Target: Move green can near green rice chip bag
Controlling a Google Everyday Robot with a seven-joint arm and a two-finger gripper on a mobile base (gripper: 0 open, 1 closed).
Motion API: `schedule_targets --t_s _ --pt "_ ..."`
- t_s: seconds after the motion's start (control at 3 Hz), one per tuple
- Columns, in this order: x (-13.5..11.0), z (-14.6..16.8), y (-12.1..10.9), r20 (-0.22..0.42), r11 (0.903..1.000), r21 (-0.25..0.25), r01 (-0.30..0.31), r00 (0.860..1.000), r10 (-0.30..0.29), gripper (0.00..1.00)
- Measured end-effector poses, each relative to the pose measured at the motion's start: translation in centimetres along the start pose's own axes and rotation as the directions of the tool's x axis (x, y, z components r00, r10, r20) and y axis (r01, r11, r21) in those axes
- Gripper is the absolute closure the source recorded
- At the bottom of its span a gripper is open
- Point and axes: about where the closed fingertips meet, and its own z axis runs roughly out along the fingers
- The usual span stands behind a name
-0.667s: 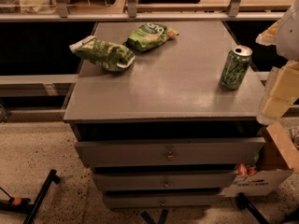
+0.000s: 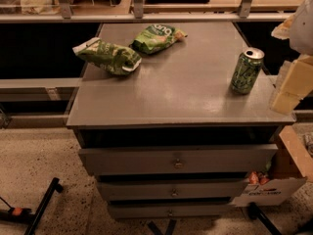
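The green can stands upright on the right side of the grey cabinet top. It is slim, with dark and pale streaks and a silver top. The green rice chip bag lies at the back middle of the top, light green with white lettering and an orange corner. My gripper is at the right edge of the view, just right of the can and apart from it, near the cabinet's right edge. It holds nothing that I can see.
A longer green bag with pale patches lies at the back left of the top. The cabinet has drawers below. A cardboard box stands on the floor at the right. A shelf rail runs behind.
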Motion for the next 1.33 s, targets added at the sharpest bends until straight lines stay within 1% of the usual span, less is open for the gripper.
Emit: schedule_targets --t_s 0.33,0.67,1.0,1.33 --pt "0.3 0.5 -3.0 -0.011 0.999 0.041 -0.021 1.0 0.021 0.0" --pt "1.4 1.3 -6.6 -0.015 0.9958 0.074 -0.054 0.998 0.055 0.0" --pt "3.3 2.4 -9.9 -0.003 0.9893 0.095 -0.11 0.994 0.111 0.0" --pt "4.6 4.0 -12.2 0.028 0.9793 0.111 -0.17 0.985 0.167 0.0"
